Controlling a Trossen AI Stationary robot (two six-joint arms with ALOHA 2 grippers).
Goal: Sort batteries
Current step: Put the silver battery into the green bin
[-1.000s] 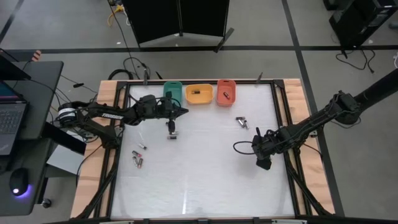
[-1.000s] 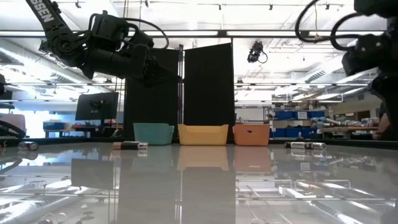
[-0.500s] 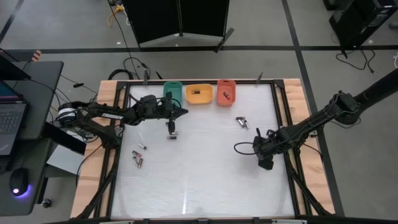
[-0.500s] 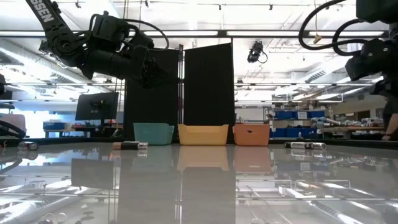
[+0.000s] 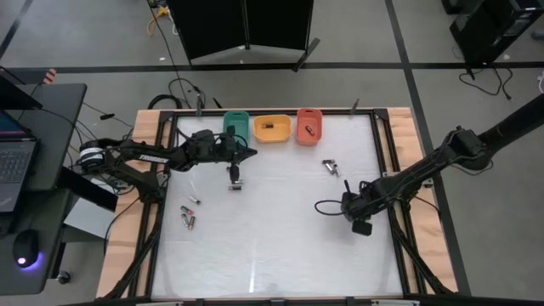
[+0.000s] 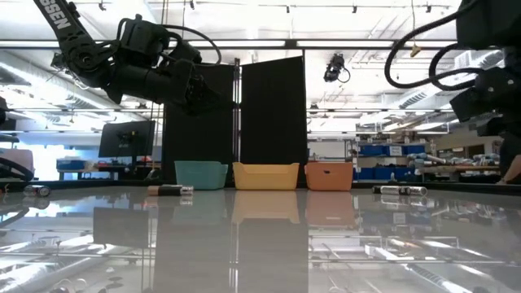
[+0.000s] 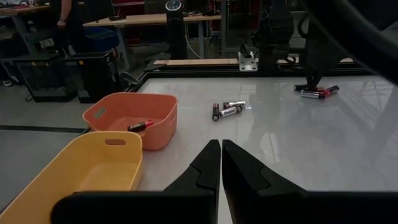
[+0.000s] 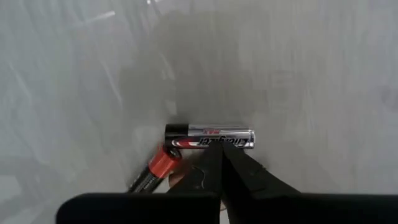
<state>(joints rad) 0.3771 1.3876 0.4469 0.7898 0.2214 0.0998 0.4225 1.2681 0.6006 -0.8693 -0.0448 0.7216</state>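
Your right gripper hangs low at the table's right side, fingers pressed together, holding nothing. Just past its tips lie a silver-and-black battery and a red-banded dark battery, touching. Your left gripper hovers near the yellow plastic tray, fingers together, empty. One battery lies in the orange plastic tray; others are scattered on the white tabletop.
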